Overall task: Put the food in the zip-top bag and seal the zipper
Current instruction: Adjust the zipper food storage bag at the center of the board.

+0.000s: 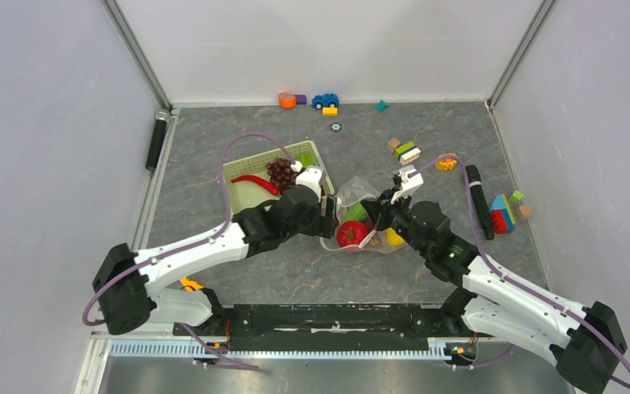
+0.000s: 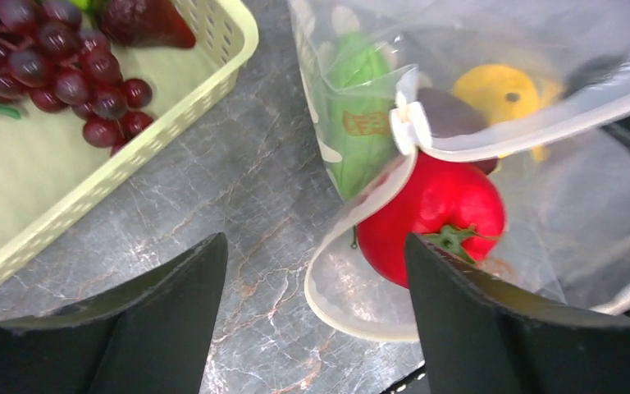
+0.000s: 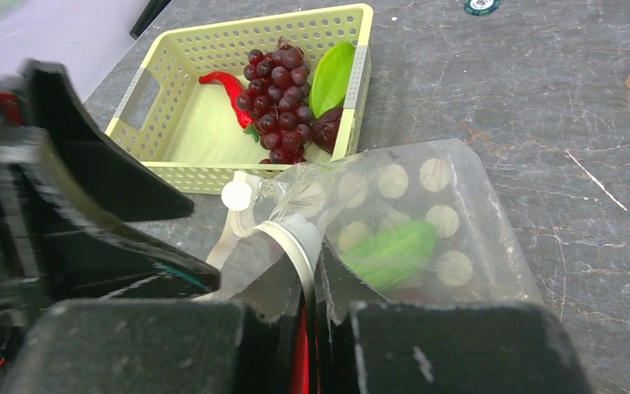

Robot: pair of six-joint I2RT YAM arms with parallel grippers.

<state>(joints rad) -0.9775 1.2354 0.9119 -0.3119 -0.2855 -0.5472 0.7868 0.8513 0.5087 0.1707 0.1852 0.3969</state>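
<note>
Grey marbled table (image 1: 213,131) carries a pale basket (image 1: 238,167) at left, with grapes (image 1: 280,172) and a red chili (image 1: 254,181) inside. Just beside it the left gripper (image 2: 313,246) gapes wide with nothing in it, at the mouth of the dotted bag (image 1: 354,190). The bag holds a tomato (image 2: 431,213), a cucumber (image 2: 361,123) and a yellow piece (image 2: 496,92). The right gripper (image 3: 312,316) has its fingers pinched together on the zipper (image 2: 541,123).

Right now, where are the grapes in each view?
Top external: grapes in the basket, just left of centre.
Left wrist: top-left corner, in the basket.
Right wrist: upper centre, in the basket.
Shared landmark: the basket.
</note>
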